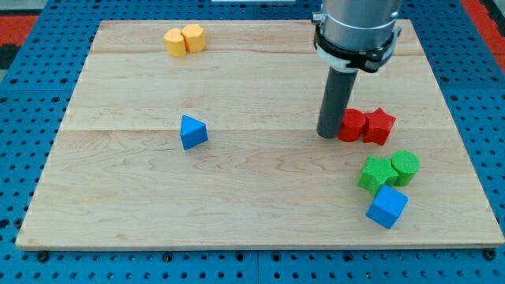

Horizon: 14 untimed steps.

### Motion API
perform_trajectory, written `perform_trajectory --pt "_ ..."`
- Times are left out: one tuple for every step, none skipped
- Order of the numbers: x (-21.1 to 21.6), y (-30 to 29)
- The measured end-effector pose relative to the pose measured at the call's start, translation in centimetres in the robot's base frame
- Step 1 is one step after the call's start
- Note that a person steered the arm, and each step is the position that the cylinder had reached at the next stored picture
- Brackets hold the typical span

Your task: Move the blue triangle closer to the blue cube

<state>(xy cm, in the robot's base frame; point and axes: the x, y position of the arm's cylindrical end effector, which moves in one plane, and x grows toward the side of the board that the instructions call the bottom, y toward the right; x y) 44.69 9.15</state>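
The blue triangle (pixel 192 132) lies left of the board's middle. The blue cube (pixel 387 207) sits near the view's bottom right, just below two green blocks. My tip (pixel 327 135) rests on the board right of the middle, touching or nearly touching the left side of a red cylinder (pixel 352 125). The tip is far to the right of the blue triangle and above-left of the blue cube.
A red star block (pixel 379 125) sits right of the red cylinder. A green star block (pixel 376 174) and a green cylinder (pixel 405 167) sit above the blue cube. Two yellow blocks (pixel 185 39) lie at the view's top left. The wooden board (pixel 252 213) is framed by blue pegboard.
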Motion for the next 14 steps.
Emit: perform_trajectory --pt "-2.3 -8.5" --pt "-7.6 -19.1" --pt "-9.0 -28.3" --pt "-0.1 -27.7" --pt "3.0 -20.0" --pt "-0.3 -22.1" --pt "-0.4 -19.5" --pt "6.2 -11.5" --pt "8.6 -8.3" --pt "6.5 -13.7" --pt "2.9 -15.3" --pt "3.9 -8.2" --pt "3.6 -5.8" --pt "1.3 -5.5"
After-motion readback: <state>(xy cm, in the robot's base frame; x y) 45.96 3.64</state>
